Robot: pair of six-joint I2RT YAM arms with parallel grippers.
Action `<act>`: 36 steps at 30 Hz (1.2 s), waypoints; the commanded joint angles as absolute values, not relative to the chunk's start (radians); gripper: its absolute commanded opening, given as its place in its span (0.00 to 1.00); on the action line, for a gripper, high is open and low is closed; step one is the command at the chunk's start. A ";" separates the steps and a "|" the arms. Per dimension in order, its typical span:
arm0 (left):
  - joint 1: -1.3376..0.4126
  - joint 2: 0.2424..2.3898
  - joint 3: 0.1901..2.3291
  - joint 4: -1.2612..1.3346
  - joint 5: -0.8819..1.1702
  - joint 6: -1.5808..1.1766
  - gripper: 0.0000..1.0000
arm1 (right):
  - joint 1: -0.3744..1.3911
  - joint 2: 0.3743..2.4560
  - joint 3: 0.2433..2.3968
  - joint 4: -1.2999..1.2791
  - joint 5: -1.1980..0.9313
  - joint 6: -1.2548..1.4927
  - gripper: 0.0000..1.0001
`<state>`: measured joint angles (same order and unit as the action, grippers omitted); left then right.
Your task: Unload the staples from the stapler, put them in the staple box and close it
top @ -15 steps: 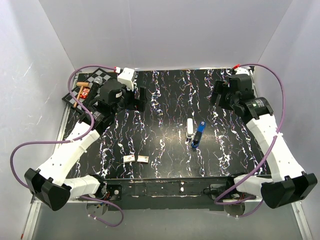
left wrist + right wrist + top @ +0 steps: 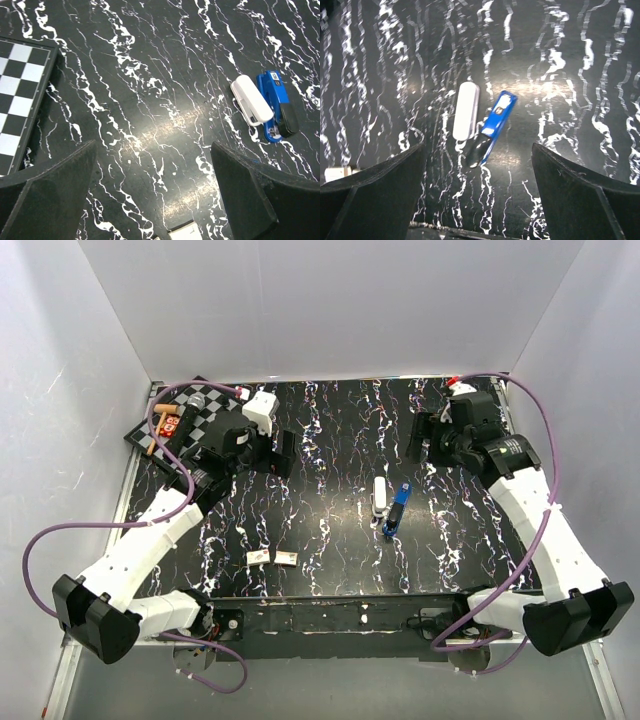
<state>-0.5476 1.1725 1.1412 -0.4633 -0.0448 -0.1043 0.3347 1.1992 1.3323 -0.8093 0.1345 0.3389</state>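
Note:
Two staplers lie side by side on the black marbled table, a white one on the left and a blue one with a dark end on the right. They show in the left wrist view and the right wrist view. My left gripper is open and empty at the back left, well away from the staplers. My right gripper is open and empty at the back right, above and behind the staplers. No staples show.
Two small tan-white blocks lie near the front edge; one shows at the bottom of the left wrist view. A chessboard with small items lies at the back left corner, also in the left wrist view. White walls enclose the table.
Both arms have shifted slightly; the right gripper has moved a little left and down, the left wrist a little down. The staplers have not moved.

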 commanded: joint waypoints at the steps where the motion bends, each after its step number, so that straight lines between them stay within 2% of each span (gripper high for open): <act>1: -0.549 1.147 1.127 -0.451 0.050 -0.100 0.98 | 0.396 1.210 1.321 -0.770 -0.024 0.284 0.93; 8: -0.549 1.190 1.157 -0.491 0.048 -0.110 0.98 | 0.520 1.357 1.341 -0.795 0.035 0.273 0.88; 15: -0.549 1.154 1.132 -0.485 -0.037 -0.126 0.98 | 0.543 1.446 1.324 -0.768 0.063 0.327 0.84; 26: -0.549 1.115 1.114 -0.479 -0.058 -0.129 0.98 | 0.563 1.652 1.374 -0.807 0.130 0.393 0.79; 36: -0.549 1.108 1.112 -0.476 -0.054 -0.130 0.98 | 0.563 1.713 1.364 -0.795 0.140 0.439 0.75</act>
